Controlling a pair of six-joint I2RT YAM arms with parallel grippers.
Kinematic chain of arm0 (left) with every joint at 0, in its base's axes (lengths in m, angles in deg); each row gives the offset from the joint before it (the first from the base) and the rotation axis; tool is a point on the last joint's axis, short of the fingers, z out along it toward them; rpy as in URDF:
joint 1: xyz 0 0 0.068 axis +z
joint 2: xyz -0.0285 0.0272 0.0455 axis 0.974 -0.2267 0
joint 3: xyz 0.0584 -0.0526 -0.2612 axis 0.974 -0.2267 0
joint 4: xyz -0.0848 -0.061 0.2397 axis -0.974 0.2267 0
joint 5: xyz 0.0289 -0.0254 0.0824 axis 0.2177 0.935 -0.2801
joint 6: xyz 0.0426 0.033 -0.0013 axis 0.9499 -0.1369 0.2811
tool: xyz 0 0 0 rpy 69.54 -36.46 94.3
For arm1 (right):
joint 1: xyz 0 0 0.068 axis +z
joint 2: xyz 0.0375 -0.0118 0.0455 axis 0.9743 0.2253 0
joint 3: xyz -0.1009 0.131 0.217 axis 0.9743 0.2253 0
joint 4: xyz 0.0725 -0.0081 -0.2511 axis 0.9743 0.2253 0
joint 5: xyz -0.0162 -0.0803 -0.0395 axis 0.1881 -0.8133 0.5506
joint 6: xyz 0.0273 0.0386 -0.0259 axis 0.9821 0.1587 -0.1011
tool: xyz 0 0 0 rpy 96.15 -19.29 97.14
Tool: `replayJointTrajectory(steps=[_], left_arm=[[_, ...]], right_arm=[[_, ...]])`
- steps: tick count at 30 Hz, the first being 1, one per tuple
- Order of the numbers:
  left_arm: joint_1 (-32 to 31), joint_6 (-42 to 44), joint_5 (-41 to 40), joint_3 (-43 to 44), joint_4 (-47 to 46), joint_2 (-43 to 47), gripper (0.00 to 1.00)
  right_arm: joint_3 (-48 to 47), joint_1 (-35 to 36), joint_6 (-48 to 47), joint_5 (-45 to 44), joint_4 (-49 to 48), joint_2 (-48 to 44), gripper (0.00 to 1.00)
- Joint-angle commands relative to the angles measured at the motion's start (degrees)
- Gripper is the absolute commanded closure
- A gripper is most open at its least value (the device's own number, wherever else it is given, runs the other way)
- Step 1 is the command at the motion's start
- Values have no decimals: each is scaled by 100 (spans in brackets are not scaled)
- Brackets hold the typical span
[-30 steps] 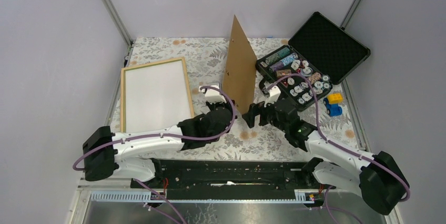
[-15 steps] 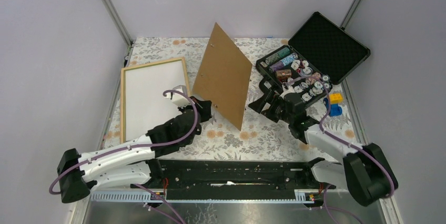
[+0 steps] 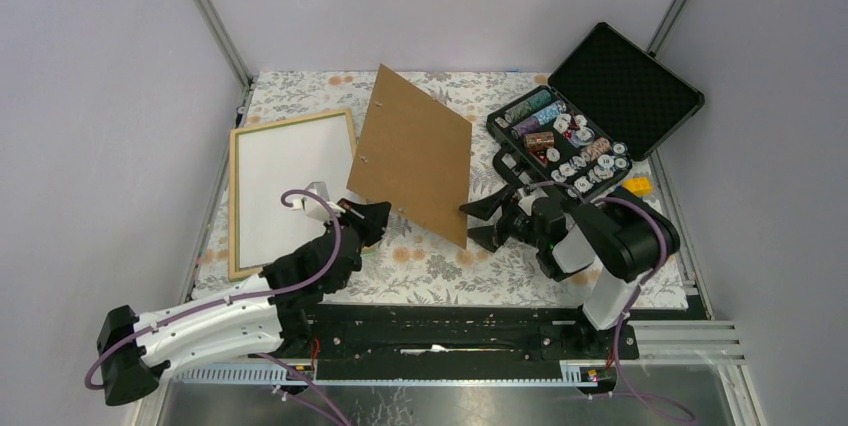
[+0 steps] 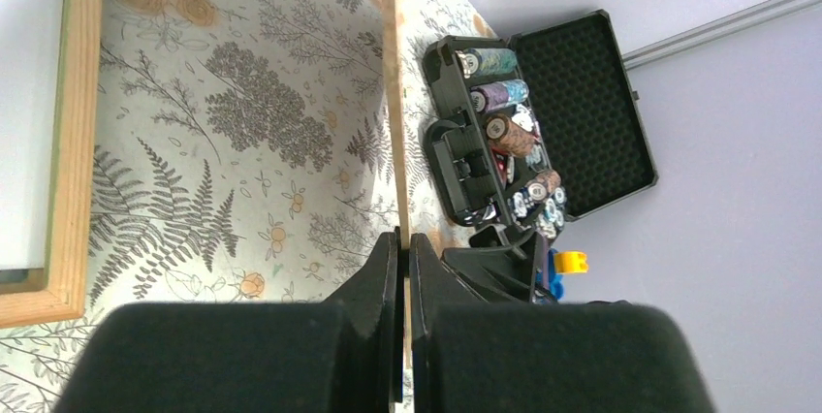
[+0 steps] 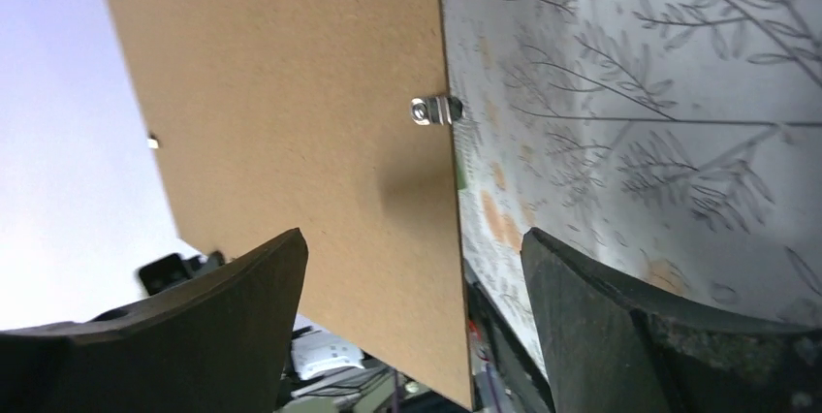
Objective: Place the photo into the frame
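Brown board (image 3: 415, 151) tilted up, your left gripper (image 3: 372, 214) pinching its near edge, your right gripper (image 3: 478, 221) spread wide just beside it, photo (image 3: 295, 181) white side up inside the frame (image 3: 233, 196) at the left

Robot lab test cell: plain lilac walls (image 3: 100, 96) joined by aluminium struts (image 3: 210, 16), a floral-cloth table (image 3: 440, 266), two arms (image 3: 210, 311) bolted to a black rail (image 3: 440, 331).

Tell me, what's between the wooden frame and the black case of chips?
The brown board, held up tilted by the left gripper; the top view shows it.
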Motion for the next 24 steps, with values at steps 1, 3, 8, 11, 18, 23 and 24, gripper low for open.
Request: replayJointTrajectory(steps=[1, 3, 8, 11, 18, 23, 24], left_arm=[[19, -461, 133, -165, -681, 238, 100], [18, -580, 133, -235, -700, 268, 100], [15, -707, 151, -395, -725, 479, 100], [19, -743, 159, -466, -720, 592, 100], [19, -371, 477, -497, -689, 709, 94], [15, -37, 744, -417, 30, 868, 33], [14, 10, 793, -390, 240, 915, 25]], right_arm=[[-102, 155, 1214, 250, -2619, 694, 15], [-244, 296, 1348, 212, -2705, 824, 21], [-282, 451, 1294, -217, -2659, 432, 39], [-402, 442, 1153, -240, -2300, 164, 53], [-553, 305, 1058, -240, -2314, 68, 100], [-840, -227, 983, 268, -2323, -213, 100], [-933, -345, 896, 441, -2158, -330, 100]])
